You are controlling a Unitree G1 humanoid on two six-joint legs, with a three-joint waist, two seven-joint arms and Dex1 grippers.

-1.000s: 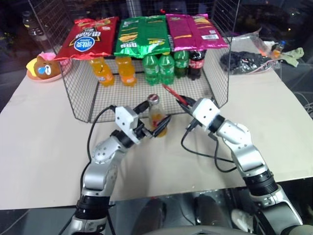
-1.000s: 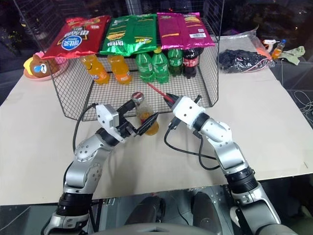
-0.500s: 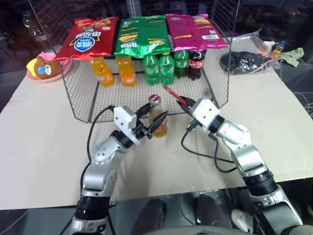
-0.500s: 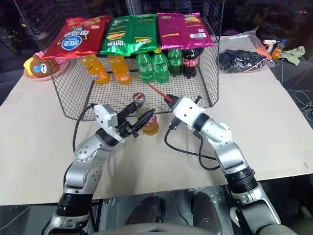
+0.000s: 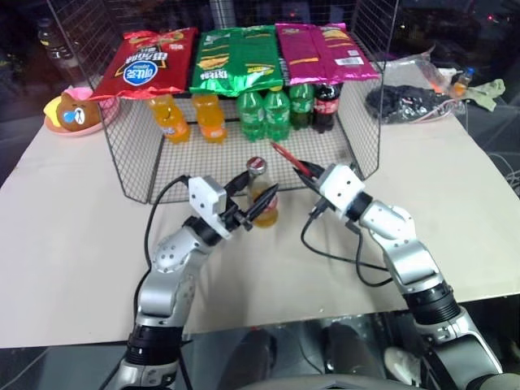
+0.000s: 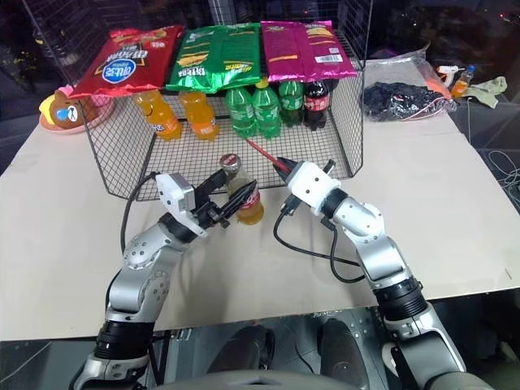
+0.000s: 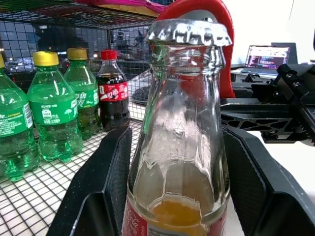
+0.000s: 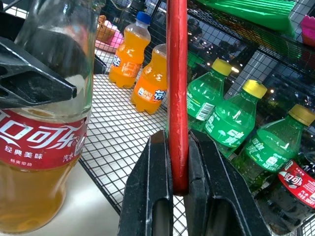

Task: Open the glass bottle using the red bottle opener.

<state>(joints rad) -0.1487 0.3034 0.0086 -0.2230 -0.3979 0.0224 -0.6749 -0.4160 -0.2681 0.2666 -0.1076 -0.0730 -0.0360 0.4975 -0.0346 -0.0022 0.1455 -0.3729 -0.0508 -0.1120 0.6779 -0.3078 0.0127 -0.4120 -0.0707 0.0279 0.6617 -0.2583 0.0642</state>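
Since a second ago, the left gripper [image 5: 250, 203] has narrowed from wide open to a clamp on the glass bottle [image 5: 261, 197]; neither arm has otherwise shifted. Its two black fingers [image 7: 110, 182] now press the bottle's shoulder from either side, just above the red label, which steadies the bottle so that levering at the cap should not tip it. The bottle stands upright on the table [image 5: 73, 219], at the front edge of the wire mesh rack [image 5: 130, 171], with its crimped metal cap [image 7: 189, 31] still on.

The right gripper [image 8: 178, 162] is pinched together on the handle of the red bottle opener [image 5: 286, 154], holding it so the loop end reaches toward about ten o'clock, in the direction of the cap. From the head views the opener's head sits at roughly two o'clock of the cap and slightly above it, near but apart. In the left wrist view its red loop appears directly behind the cap; whether it touches the crimped rim is hard to tell there, though it looks unhooked.

Gripping the handle low leaves the whole loop free to go over the cap, and gives the longest lever.
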